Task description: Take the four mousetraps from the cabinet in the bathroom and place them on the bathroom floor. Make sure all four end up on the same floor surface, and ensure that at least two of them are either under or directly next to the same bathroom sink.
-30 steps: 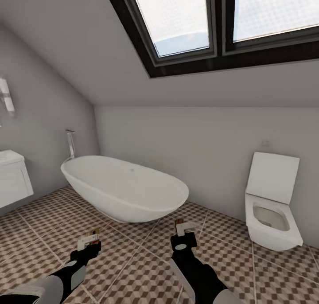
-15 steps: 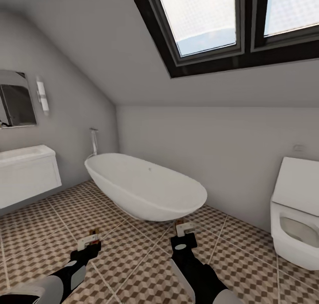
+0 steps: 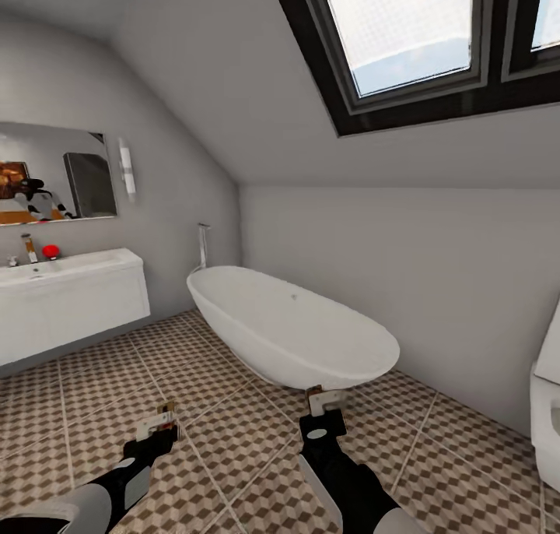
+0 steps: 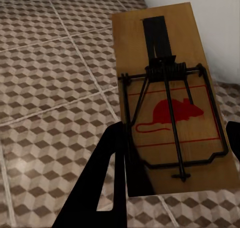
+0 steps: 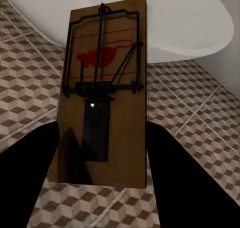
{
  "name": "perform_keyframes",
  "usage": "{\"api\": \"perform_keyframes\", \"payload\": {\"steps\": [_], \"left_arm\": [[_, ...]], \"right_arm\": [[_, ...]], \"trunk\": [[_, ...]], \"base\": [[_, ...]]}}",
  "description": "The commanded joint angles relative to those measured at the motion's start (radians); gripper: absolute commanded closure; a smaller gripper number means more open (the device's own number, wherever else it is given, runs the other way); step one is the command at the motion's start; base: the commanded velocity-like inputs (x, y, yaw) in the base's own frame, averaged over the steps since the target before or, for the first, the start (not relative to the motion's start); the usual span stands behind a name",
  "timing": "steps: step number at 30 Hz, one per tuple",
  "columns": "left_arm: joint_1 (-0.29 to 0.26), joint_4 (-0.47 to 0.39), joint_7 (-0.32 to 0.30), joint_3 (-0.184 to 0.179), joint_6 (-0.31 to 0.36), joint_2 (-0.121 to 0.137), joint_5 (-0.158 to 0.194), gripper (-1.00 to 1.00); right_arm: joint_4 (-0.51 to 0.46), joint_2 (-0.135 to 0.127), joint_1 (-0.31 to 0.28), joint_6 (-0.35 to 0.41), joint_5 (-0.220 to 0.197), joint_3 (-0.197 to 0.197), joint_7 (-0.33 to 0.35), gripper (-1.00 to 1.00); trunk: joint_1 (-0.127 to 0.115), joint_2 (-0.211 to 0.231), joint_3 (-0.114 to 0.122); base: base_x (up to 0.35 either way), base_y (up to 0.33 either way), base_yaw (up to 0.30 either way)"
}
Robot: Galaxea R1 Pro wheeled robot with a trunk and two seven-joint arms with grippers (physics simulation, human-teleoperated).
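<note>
A: Status? Each gripper clamps one mousetrap: left gripper [image 3: 158, 427] on a mousetrap [image 4: 170, 103], right gripper [image 3: 325, 406] on a second mousetrap [image 5: 105, 88].

B: Boards' long axes run out ahead of the fingers. Sink [image 3: 70, 268] lies far off the left gripper's outer side, so the left arm is nearer.

cube-patterned bathroom floor [image 3: 233, 378] carries the white bathtub [image 3: 292, 328] near the wall.
</note>
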Motion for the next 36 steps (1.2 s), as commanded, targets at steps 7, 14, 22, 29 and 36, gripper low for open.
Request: {"api": "perform_keyframes", "payload": {"steps": [7, 14, 22, 29, 36], "left_arm": [[-0.001, 0.002, 0.008, -0.008, 0.004, -0.002, 0.005, 1.0], [-0.001, 0.001, 0.006, -0.008, 0.01, -0.001, 0.004, 1.0], [-0.001, 0.0, 0.005, -0.009, 0.045, -0.001, -0.001, 1.0], [-0.001, 0.0, 0.005, -0.008, 0.047, 0.0, -0.001, 1.0], [-0.001, 0.0, 0.005, -0.008, 0.048, 0.001, -0.001, 1.0]], "right_arm": [[0.0, 0.0, -0.001, 0.005, -0.004, 0.003, -0.005, 1.0], [0.0, 0.0, -0.001, 0.004, -0.004, 0.002, -0.001, 1.0], [0.0, 0.0, -0.001, 0.003, -0.004, 0.001, -0.001, 1.0], [0.0, 0.0, -0.001, 0.002, -0.004, 0.001, -0.002, 1.0], [0.0, -0.001, -0.001, 0.002, -0.004, 0.001, -0.004, 1.0]], "trunk": [[0.0, -0.001, -0.001], [0.0, -0.001, -0.001], [0.0, -0.001, -0.001], [0.0, -0.001, -0.001], [0.0, -0.001, -0.001]], "base": [[0.0, 0.0, 0.289], [0.163, 0.0, 0.289], [0.315, 0.0, 0.289], [0.323, 0.0, 0.212], [0.323, 0.0, 0.103]]}}
